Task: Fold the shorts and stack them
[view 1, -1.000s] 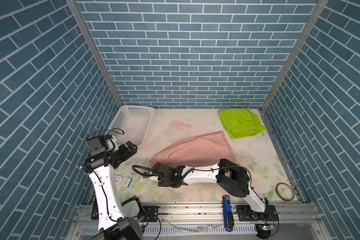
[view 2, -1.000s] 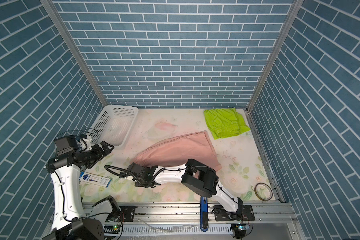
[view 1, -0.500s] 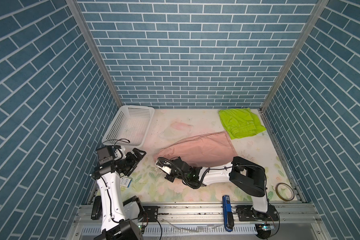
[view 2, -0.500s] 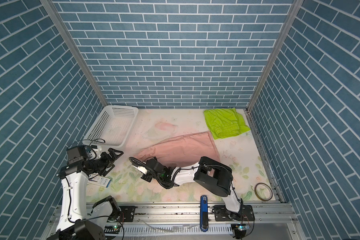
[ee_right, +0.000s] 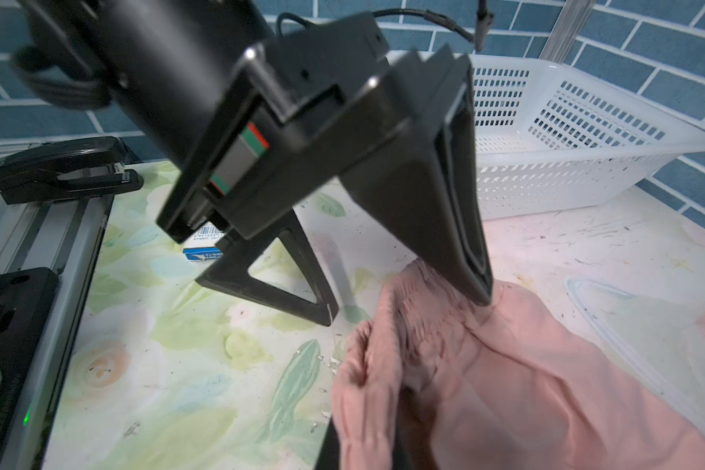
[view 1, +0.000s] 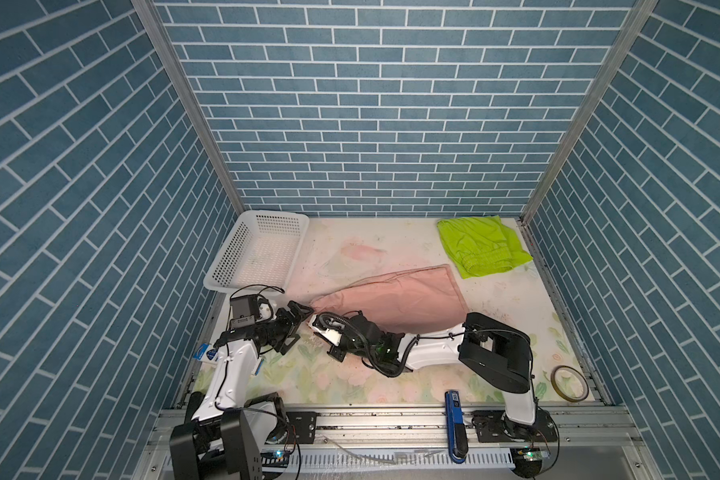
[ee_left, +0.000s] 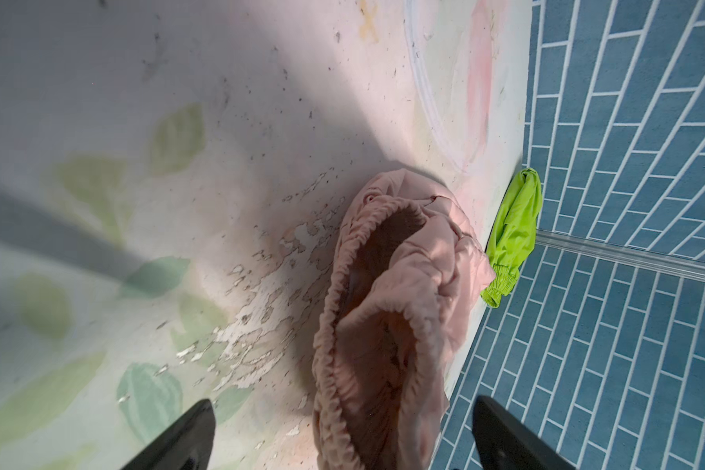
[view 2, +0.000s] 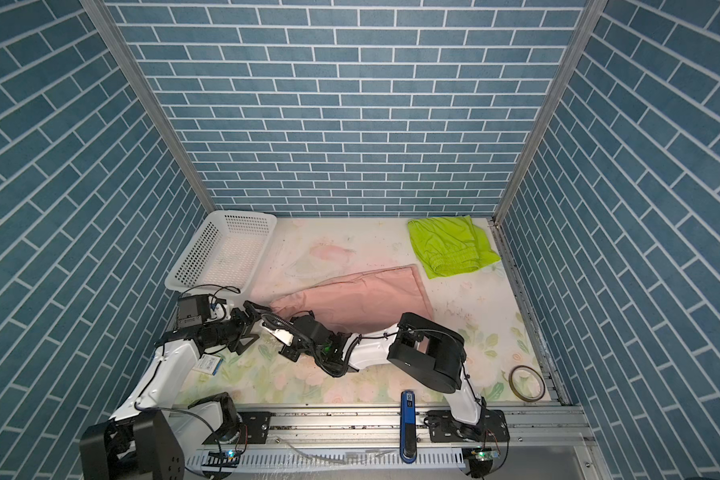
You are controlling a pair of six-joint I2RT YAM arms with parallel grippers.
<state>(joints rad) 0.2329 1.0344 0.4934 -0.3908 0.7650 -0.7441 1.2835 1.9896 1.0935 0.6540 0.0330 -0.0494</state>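
Left claw (view 1: 303, 323) spread wide at the pink shorts (view 1: 400, 297); right claw (view 1: 320, 326) pinches them. Limp cloth: I'd grab the elastic waistband (ee_left: 334, 293).

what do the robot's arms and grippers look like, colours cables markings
The left arm and right arm have white shells on the long links and boxy black joint housings. Black cables loop around each wrist. The left gripper is black with triangular open-frame fingers and a red, grey and green stripe on its body. The right gripper is black with a white part.
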